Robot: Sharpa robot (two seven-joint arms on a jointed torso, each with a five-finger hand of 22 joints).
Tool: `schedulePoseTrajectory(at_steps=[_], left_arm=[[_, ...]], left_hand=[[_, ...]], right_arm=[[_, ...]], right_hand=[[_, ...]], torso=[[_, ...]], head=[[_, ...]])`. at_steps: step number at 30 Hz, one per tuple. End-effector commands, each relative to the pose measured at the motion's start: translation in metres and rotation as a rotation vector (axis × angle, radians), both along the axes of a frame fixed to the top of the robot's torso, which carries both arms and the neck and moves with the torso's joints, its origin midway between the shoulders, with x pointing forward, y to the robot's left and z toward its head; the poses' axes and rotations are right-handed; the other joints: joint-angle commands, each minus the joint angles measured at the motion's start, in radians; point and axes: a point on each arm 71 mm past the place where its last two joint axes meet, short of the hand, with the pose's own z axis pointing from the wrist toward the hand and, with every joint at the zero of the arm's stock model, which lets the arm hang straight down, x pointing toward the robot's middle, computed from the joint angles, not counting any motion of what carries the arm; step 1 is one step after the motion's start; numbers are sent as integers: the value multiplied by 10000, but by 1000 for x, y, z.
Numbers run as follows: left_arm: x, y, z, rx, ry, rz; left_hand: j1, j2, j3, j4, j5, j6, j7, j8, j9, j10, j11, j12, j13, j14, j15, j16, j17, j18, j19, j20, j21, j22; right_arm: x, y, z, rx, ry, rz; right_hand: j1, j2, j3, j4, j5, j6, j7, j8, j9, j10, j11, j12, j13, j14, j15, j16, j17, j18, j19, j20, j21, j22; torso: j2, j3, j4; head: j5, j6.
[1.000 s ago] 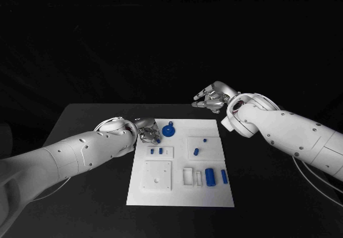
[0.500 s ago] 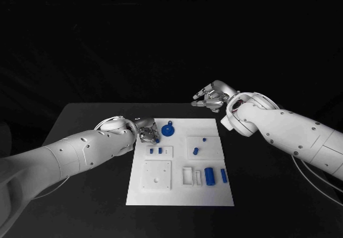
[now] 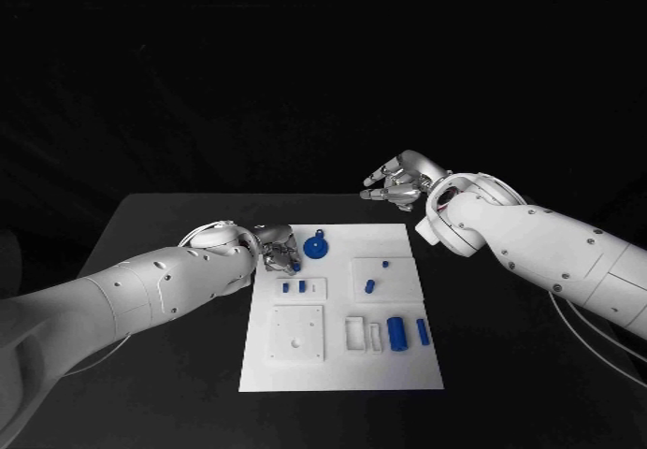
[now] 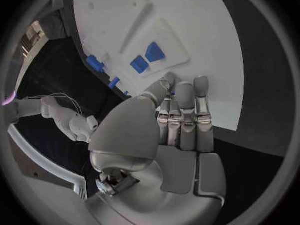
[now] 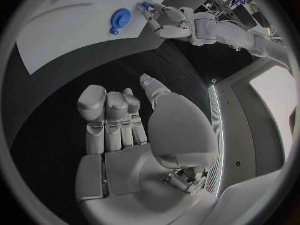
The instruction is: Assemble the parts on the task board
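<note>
The white task board [image 3: 337, 369] lies in the middle of the black table. A round blue part [image 3: 316, 247] sits near its far edge, also seen as the round blue part [image 5: 120, 19]. Two small blue parts [image 3: 294, 286] stand in a raised block, the same two blue parts [image 4: 147, 57]. My left hand [image 3: 280, 247] is low over the board's far left corner, fingers together and thumb against them [image 4: 181, 115]. A tiny blue part [image 3: 294, 267] shows at its fingertips; whether it is pinched is unclear. My right hand [image 3: 394, 184] hovers beyond the board's far right corner, holding nothing [image 5: 119, 120].
Two blue pegs [image 3: 376, 274] stand in a block on the board's right half. A blue cylinder [image 3: 396, 333] and a slimmer blue piece [image 3: 422, 331] lie near a white slotted holder [image 3: 356, 332]. A square white plate [image 3: 296, 332] is on the board's near left.
My left hand has crept slightly. The right hand has barely moved.
</note>
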Motion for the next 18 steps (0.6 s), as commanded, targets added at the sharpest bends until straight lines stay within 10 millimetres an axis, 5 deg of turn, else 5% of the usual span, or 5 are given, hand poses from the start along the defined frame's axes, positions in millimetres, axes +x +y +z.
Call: schedulePoseTrajectory(at_steps=[1,6,14,18], left_arm=[[-6,2,-14,271,653,-122],[-4,9,-14,278,562,99],[-2,18,-13,234,400,325],[-1,23,-12,194,283,441]], left_hand=[[16,27,-14,-29,-52,-499,79,-19,-64,-84,55,-49,8,-32,56,1,-10,17,-56,42,-34,201],[17,-94,109,-68,-69,-1296,137,-11,-70,-154,79,-49,7,-51,81,-32,-31,38,-55,71,-60,203],[0,-300,358,-90,-43,-1701,122,-1,-67,-402,158,-50,5,-105,135,-53,-54,86,-93,120,-74,217],[18,-376,426,-112,-35,-1806,91,-3,-69,-508,192,-49,5,-102,157,-37,-53,111,-97,137,-56,221]], right_arm=[[0,0,0,-23,-29,89],[0,-1,0,-40,-14,61],[0,-4,-1,-78,17,25],[0,-8,-2,-122,66,-1]], right_hand=[[-37,20,60,-25,14,12,26,-44,-6,2,-25,25,5,47,10,-16,10,142,331,24,-17,1100],[-62,15,58,-27,29,12,24,-44,-7,-12,-24,-1,-12,44,9,-41,-6,142,329,23,-38,1096],[-60,0,26,-33,19,-25,34,-44,-7,-99,-17,-144,-107,19,18,-91,-41,146,310,31,-100,1084],[-44,38,-40,-131,1,-98,40,-40,-6,-587,-58,-2142,-1831,-27,-5,-165,-91,140,288,11,-209,1066]], torso=[[-2,16,-25],[-2,0,-17],[-10,-21,-12],[-16,-25,-11]], head=[[-9,9],[-34,24],[-35,63],[-38,95]])
